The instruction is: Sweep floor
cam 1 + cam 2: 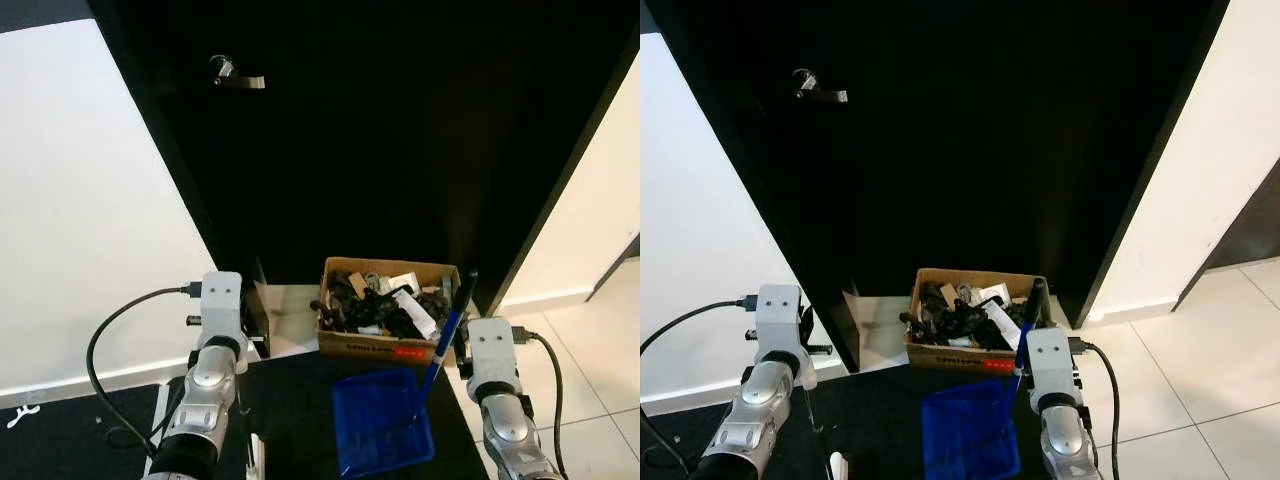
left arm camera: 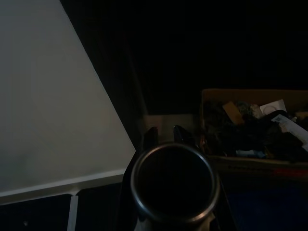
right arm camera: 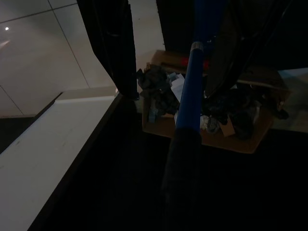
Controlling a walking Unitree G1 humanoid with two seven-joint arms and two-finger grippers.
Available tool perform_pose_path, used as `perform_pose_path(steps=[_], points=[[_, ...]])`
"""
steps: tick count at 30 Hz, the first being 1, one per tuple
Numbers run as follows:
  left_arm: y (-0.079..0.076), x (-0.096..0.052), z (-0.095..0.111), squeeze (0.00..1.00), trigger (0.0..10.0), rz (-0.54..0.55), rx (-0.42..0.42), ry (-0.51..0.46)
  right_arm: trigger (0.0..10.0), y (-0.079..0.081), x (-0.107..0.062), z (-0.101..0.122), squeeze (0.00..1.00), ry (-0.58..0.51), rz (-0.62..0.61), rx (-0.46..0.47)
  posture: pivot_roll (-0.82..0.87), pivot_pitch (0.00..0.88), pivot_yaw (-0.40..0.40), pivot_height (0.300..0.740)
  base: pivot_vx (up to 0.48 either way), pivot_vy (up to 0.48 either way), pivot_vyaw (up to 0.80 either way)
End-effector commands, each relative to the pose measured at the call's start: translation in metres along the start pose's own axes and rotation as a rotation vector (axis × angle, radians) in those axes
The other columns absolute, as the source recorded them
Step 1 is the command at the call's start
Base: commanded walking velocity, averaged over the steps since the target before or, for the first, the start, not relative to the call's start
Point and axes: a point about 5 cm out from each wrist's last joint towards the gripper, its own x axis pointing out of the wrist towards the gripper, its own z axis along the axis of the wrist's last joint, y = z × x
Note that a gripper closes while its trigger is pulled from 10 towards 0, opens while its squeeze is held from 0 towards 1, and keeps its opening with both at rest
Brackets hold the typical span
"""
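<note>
Left eye view: a black door [image 1: 400, 140] filled the upper middle of the frame, its metal handle [image 1: 237, 76] at upper left, white wall [image 1: 80, 200] on the left side. At lower centre sat a cardboard box [image 1: 388, 310] stuffed with dark odds and ends, right at the foot of the door. Just below it, touching its front edge, lay a blue dustpan [image 1: 384, 420] on a dark mat [image 1: 290, 400]. The dustpan's blue handle [image 1: 445, 335] with its black grip rose tilted up towards the right, and the right claw [image 1: 462, 345] was up beside it at lower right. The left arm [image 1: 210, 380] stood at lower left, a black cable looping off it.

Right eye view: same scene, shifted. The box [image 1: 975, 325] was at lower centre, the dustpan [image 1: 970, 435] under it, pale floor tiles [image 1: 1200, 380] at lower right.

Left wrist view: very dark here. The left claw [image 2: 166, 137] showed its black fingers [image 2: 150, 136] close together around a slim shaft, low in the centre, behind a round metal ring [image 2: 174, 185]. That shaft could have been a broom; I could not tell for sure. The box [image 2: 255, 125] sat at right of frame.

Right wrist view: the blue handle [image 3: 192, 86] ran down the middle of the frame, and the right claw was open around it, one black finger [image 3: 113, 43] at upper left. The box [image 3: 202, 110] lay beyond.
</note>
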Motion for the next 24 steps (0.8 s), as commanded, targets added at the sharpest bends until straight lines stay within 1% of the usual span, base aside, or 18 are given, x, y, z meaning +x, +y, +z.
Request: perform_pose_path(steps=[1, 4, 9, 11, 12, 14, 18, 20, 24], points=[[0.011, 0.002, 0.002, 0.0, 10.0, 0.031, 0.047, -0.017, 10.0, 0.003, -0.005, -0.007, 0.0, 0.013, -0.012, -0.001, -0.01, 0.074, 0.094, 0.74, 0.0, 0.0, 0.0], [0.013, 0.002, 0.008, 0.0, 10.0, 0.037, 0.036, -0.039, 10.0, 0.005, -0.008, -0.009, 0.0, 0.009, -0.001, 0.018, -0.01, 0.062, 0.098, 0.74, 0.0, 0.0, 0.0], [0.012, 0.003, 0.012, 0.0, 10.0, 0.032, 0.031, -0.056, 10.0, 0.005, -0.01, -0.01, 0.0, 0.006, 0.001, 0.052, 0.0, 0.067, 0.094, 0.74, 0.0, 0.0, 0.0], [0.009, 0.005, 0.018, 0.0, 10.0, 0.03, 0.017, -0.077, 10.0, 0.007, -0.01, -0.011, 0.0, 0.011, 0.024, 0.094, 0.0, 0.065, 0.092, 0.74, 0.0, 0.0, 0.0], [0.009, 0.005, 0.018, 0.0, 10.0, 0.03, 0.017, -0.077, 10.0, 0.007, -0.01, -0.011, 0.0, 0.011, 0.024, 0.094, 0.0, 0.065, 0.092, 0.74, 0.0, 0.0, 0.0], [0.008, 0.006, 0.022, 0.0, 10.0, 0.03, 0.007, -0.089, 10.0, 0.008, -0.01, -0.012, 0.0, 0.017, 0.047, 0.135, 0.0, 0.056, 0.097, 0.74, 0.0, 0.0, 0.0], [0.005, 0.007, 0.024, 0.0, 10.0, 0.02, 0.007, -0.097, 10.0, 0.009, -0.01, -0.012, 0.0, 0.017, 0.067, 0.145, 0.01, 0.066, 0.089, 0.74, 0.0, 0.0, 0.0], [0.003, 0.008, 0.027, 0.0, 10.0, 0.018, -0.005, -0.111, 10.0, 0.011, -0.009, -0.012, 0.0, 0.017, 0.085, 0.142, 0.0, 0.064, 0.086, 0.74, 0.0, 0.0, 0.0], [0.001, 0.008, 0.027, 0.0, 10.0, 0.018, -0.014, -0.112, 10.0, 0.012, -0.009, -0.011, 0.0, 0.009, 0.107, 0.125, 0.0, 0.054, 0.088, 0.74, 0.0, 0.0, 0.0]])
